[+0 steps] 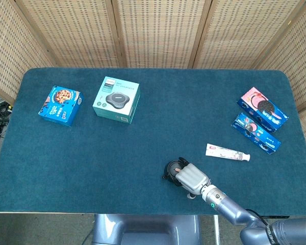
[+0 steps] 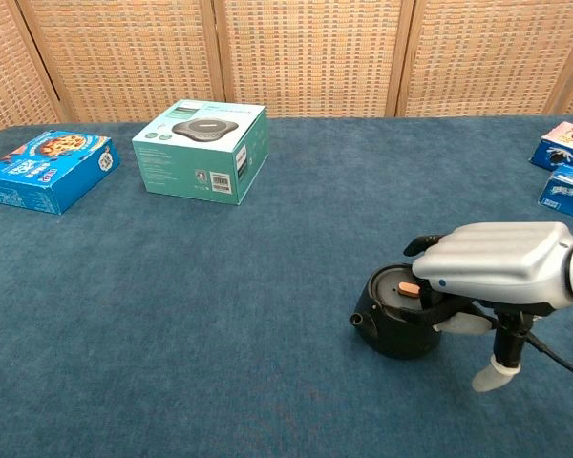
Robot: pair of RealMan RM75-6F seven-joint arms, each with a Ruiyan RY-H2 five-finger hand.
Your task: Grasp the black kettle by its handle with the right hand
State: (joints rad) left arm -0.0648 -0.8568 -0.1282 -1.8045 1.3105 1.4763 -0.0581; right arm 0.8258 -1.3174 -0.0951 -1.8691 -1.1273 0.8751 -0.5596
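Observation:
The black kettle [image 2: 393, 320] with an orange knob on its lid stands near the table's front edge, its spout pointing left; in the head view the kettle [image 1: 172, 171] is half covered. My right hand [image 2: 497, 265] lies over the kettle's right side, fingers [image 2: 461, 324] curled in around the handle, and a black finger pokes out above the knuckles. The thumb hangs down to the right, clear of the kettle. From above, the right hand [image 1: 193, 177] hides the handle. My left hand shows in neither view.
A teal box [image 1: 116, 99] and a blue cookie box [image 1: 60, 105] sit at the back left. A toothpaste tube [image 1: 227, 152] and two cookie packs [image 1: 264, 108] lie to the right. The table's front edge [image 1: 143, 211] runs close in front of the kettle.

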